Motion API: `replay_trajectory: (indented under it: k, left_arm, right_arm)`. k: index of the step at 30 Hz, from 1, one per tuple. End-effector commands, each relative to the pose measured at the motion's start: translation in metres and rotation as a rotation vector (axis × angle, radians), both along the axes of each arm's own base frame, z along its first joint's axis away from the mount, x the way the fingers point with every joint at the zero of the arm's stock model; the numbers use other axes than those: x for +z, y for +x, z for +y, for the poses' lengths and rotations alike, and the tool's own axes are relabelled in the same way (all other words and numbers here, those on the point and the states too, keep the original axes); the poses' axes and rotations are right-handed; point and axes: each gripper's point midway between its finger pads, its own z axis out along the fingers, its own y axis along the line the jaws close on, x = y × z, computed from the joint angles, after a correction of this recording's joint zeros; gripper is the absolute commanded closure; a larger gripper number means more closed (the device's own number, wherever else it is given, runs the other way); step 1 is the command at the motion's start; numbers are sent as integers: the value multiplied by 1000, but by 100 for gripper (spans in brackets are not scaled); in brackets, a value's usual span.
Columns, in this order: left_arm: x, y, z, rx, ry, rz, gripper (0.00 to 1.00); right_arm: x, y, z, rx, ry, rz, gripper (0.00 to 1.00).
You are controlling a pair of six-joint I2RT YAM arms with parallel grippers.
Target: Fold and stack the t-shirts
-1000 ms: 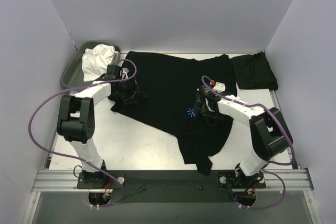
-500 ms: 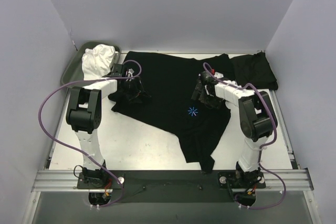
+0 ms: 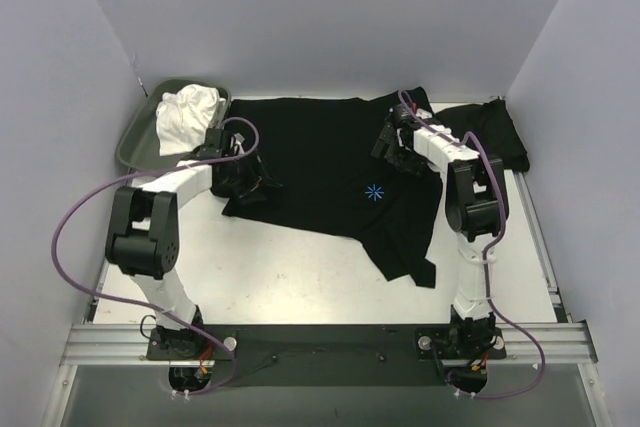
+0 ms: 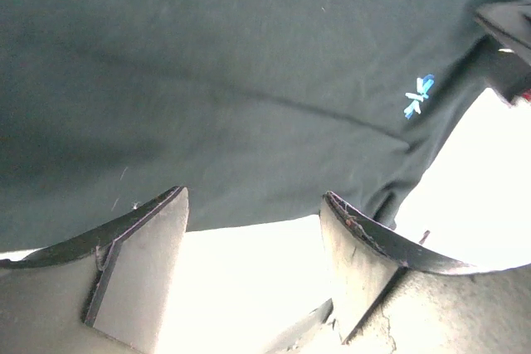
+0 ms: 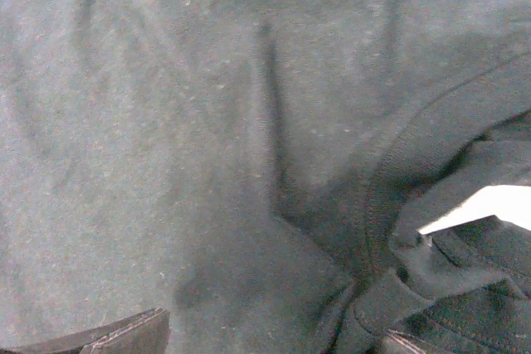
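A white table (image 3: 300, 277) holds a black t-shirt (image 3: 320, 162) spread flat across its far middle. A second black t-shirt (image 3: 490, 132) lies folded just beside it, far right. A grey-green tray (image 3: 135, 137) sits far left. The left gripper (image 4: 253, 205) is spread wide and empty at the spread shirt's left edge. The right gripper (image 5: 265, 337) is spread wide on its far right cloth. The spread shirt bears a small blue mark (image 3: 375, 192).

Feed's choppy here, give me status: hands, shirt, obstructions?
Left hand open at left edge of blue-marked shirt. Right hand open over its far right part. Shirt spread out, unfolded. Second shirt close by, far right.
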Motion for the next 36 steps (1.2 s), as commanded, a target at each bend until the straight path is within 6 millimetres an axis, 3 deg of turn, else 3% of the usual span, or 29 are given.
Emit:
replay_trajectory:
  k: [1,3,5,6,7,8,10,11,13,14,15,17,18,21,22,28,36]
  left_arm:
    - [49,7,26,130,-10,-159,26]
    - [69,5,37,159,-11,-217,26]
    - [78,-2,40,147,-4,-237,26]
    - [89,-5,41,142,-2,-266,26]
    - [90,-11,41,135,0,-258,26]
    - [101,-15,41,125,-5,-287,26]
    - [102,-27,41,114,-8,-287,26]
    - [109,-33,41,107,-10,-313,26]
    - [110,-41,44,101,5,-319,25]
    - [113,-48,45,86,7,-332,25]
    - [114,-51,44,76,4,-336,25]
    - [115,-60,44,59,-2,-344,26]
    - [116,-62,43,56,-7,-350,26]
    - [117,-70,41,40,-19,-360,25]
    - [118,-72,41,37,-22,-367,25]
    - [116,-76,41,35,-25,-367,25]
    - [114,-79,39,34,-37,-362,25]
  right_arm:
    - [-4,3,-21,30,-81,31,0]
    - [27,6,-17,47,-94,-36,0]
    - [45,-4,-4,114,-135,-74,0]
    - [69,-7,-1,126,-159,-124,0]
    - [78,-15,3,165,-179,-126,0]
    - [87,-27,21,219,-197,-135,0]
    - [109,-56,26,269,-272,-154,0]
    - [125,-75,42,317,-276,-189,0]
    - [113,-113,49,372,-295,-137,0]
    - [119,-132,64,409,-268,-160,0]
    - [100,-157,64,437,-257,-103,0]
    - [97,-188,76,469,-227,-110,0]
    - [78,-208,66,475,-254,-65,0]
    - [72,-240,69,480,-215,-82,0]
    - [61,-251,59,473,-234,-61,0]
    - [50,-283,45,447,-153,-78,0]
    - [28,-299,47,442,-100,-41,0]
